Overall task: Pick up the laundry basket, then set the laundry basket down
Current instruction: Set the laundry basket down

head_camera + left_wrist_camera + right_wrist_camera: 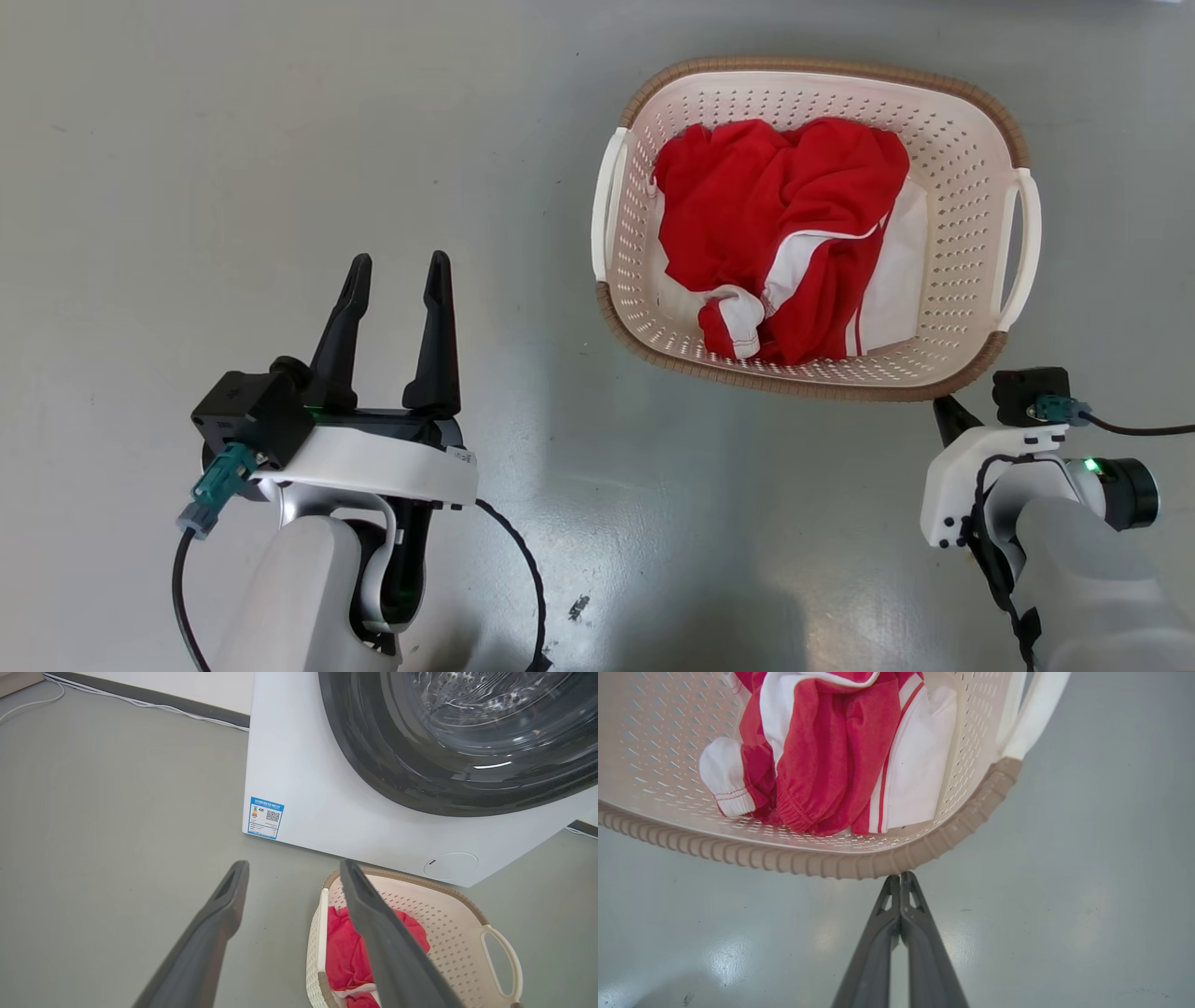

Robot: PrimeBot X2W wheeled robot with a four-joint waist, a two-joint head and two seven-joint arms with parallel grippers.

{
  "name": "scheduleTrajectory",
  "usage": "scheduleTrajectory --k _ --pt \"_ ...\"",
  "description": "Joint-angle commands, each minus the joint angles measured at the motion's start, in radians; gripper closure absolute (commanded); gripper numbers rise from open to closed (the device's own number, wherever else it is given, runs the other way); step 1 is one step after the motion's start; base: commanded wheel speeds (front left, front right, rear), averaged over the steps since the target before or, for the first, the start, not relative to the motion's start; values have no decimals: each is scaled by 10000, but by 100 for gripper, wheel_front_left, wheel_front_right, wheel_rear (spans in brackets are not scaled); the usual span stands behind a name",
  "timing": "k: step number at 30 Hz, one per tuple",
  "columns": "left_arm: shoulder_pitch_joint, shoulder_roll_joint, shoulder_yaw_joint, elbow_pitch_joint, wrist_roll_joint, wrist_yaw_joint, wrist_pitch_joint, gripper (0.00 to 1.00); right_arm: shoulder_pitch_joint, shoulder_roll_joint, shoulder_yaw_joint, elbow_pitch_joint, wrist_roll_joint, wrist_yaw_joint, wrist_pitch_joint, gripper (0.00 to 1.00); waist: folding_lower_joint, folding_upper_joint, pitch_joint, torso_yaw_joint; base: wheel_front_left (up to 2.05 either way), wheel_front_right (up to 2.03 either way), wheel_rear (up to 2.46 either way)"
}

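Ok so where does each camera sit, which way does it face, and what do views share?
Head view: on the head, facing down at the grey floor; shows the laundry basket, left tool and right tool.
Left wrist view: on the left wrist, facing along the open left tool toward the washing machine, basket lower right.
Right wrist view: on the right wrist, facing along the shut right tool at the basket's brown rim.
Shared: all three see the basket and its red-and-white clothes.

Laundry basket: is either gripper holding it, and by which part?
Nothing is held. Left gripper is open and empty; right gripper is shut on nothing, tips near the laundry basket.
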Motion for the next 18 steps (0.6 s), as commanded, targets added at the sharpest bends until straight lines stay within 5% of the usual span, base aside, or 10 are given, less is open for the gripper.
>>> scheduleTrajectory --k 1,18 --pt "-72 169 282 -208 -27 82 -26 0 214 205 243 2 -12 44 -161 100 0 0 -5 -11 0 0 0" --pt "60 168 500 851 -302 -14 -50 0 1445 677 517 40 351 44 -329 100 0 0 -1727 -787 0 0 0"
